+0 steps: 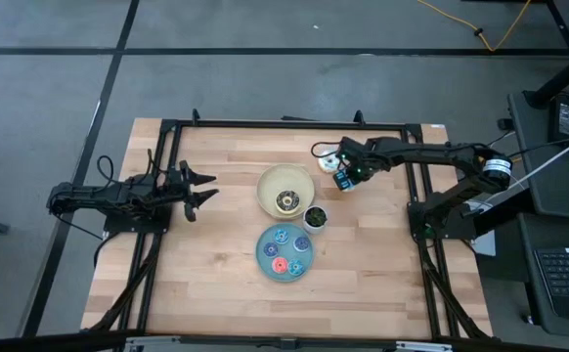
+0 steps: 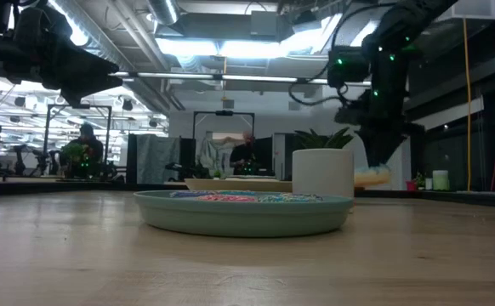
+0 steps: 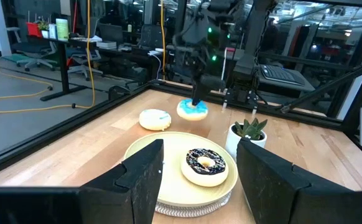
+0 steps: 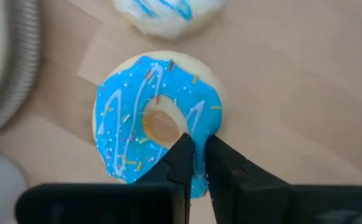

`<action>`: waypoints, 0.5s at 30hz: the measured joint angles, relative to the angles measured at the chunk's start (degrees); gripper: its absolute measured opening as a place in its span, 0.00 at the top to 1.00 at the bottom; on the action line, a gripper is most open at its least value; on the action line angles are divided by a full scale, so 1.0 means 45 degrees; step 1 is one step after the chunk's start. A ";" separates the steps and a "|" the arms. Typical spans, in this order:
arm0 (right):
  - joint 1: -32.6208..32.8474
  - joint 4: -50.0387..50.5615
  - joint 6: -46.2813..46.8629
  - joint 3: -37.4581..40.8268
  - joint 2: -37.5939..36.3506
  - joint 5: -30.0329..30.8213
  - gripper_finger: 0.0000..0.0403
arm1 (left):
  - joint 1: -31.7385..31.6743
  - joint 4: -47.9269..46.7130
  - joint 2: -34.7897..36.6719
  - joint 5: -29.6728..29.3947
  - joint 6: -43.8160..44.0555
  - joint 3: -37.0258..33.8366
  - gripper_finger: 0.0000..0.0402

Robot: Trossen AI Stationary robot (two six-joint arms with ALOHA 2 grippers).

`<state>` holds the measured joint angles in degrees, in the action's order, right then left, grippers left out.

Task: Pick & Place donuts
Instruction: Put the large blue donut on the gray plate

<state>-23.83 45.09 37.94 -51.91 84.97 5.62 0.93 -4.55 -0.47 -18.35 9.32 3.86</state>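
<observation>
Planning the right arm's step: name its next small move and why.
Probably set the donut down on the table and let go. The right pincer is shut on the blue-iced donut's ring, one finger through the hole, and the donut hangs above the table beside the white-iced donut, not over a plate.

The light-blue-iced donut (image 4: 156, 118) hangs above the table toward its far edge, just beside the white-iced donut (image 3: 154, 119). The dark brown donut (image 3: 206, 165) rests on the cream plate. Tiny donuts (image 1: 282, 250) fill the blue plate.
</observation>
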 joint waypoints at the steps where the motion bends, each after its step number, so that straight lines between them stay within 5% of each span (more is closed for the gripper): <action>1: 0.0000 0.0217 -0.0206 -0.0241 0.0000 -0.0013 0.90 | 0.0000 0.0004 0.0000 0.0005 0.0000 0.0000 0.51; 15: 0.0000 0.3564 -0.2702 -0.4340 0.0005 -0.0011 0.90 | -0.0004 -0.0001 0.0000 0.0001 0.0000 0.0000 0.51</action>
<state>-23.83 61.12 25.79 -71.44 84.99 5.57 0.91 -4.56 -0.47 -18.35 9.32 3.86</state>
